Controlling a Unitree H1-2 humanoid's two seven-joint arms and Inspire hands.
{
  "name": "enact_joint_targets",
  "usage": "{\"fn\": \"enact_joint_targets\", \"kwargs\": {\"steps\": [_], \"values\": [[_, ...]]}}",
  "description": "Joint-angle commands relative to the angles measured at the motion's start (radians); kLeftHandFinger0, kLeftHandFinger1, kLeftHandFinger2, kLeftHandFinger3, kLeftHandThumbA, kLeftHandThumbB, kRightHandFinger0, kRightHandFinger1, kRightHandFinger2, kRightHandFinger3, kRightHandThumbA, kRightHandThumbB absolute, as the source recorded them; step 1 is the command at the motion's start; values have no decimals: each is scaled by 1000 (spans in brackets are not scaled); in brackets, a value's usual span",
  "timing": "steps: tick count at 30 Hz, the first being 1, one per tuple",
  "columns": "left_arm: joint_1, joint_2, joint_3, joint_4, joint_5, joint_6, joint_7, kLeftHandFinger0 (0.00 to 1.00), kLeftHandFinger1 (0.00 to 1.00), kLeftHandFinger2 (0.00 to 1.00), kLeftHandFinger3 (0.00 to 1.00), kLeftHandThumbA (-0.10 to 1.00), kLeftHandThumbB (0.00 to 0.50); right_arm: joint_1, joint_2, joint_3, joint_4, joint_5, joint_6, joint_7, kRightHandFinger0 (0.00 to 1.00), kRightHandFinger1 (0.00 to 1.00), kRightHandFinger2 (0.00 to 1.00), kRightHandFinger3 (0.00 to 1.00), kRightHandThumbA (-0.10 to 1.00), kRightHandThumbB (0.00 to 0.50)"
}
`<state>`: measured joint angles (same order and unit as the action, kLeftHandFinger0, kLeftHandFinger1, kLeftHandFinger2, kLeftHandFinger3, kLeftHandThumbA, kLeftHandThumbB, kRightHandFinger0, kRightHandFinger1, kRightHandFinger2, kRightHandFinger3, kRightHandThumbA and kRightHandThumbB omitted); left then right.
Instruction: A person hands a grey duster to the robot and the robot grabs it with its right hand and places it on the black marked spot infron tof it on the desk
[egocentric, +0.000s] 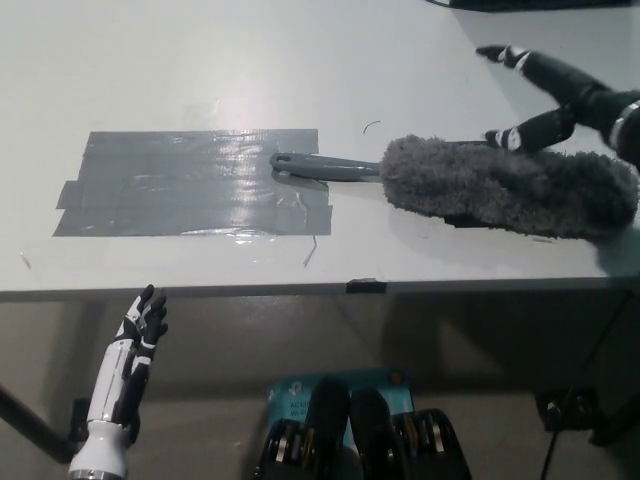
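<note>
one grey duster (500, 185); one dark tape patch (190, 183); two hands, white (140, 335), black (560, 95)

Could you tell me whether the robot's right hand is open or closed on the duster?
Open: the right hand has its fingers spread above the duster, gripping nothing.

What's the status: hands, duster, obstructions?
Right hand open, off the duster. Duster flat on desk, only handle tip on tape patch. Left hand open below desk edge. Nothing in the way.
</note>
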<state>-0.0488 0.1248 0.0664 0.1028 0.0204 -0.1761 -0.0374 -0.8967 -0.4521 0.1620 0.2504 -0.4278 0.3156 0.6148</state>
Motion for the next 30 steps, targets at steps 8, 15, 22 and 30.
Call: {"fn": "enact_joint_targets", "kwargs": {"steps": [8, 15, 22, 30], "values": [[-56, 16, 4, -36, -20, 0, -10, 1000, 1000, 1000, 1000, 872, 186, 93, -78, -391, -836, 492, 154, -23, 1000, 1000, 1000, 1000, 1000, 419], [10, 4, -12, -41, -14, -20, -18, 1000, 1000, 1000, 1000, 861, 160, 556, 140, -366, -1154, 413, 93, -160, 1000, 1000, 1000, 1000, 1000, 299], [61, 8, -24, -41, -1, -39, -25, 1000, 1000, 1000, 1000, 900, 140, 850, 334, -283, -979, 378, -157, -231, 1000, 1000, 1000, 1000, 1000, 303], [116, 10, -48, -50, 0, -66, -42, 1000, 1000, 1000, 1000, 939, 144, 961, 461, -254, -573, 320, -423, -303, 1000, 1000, 1000, 1000, 1000, 209]]}}
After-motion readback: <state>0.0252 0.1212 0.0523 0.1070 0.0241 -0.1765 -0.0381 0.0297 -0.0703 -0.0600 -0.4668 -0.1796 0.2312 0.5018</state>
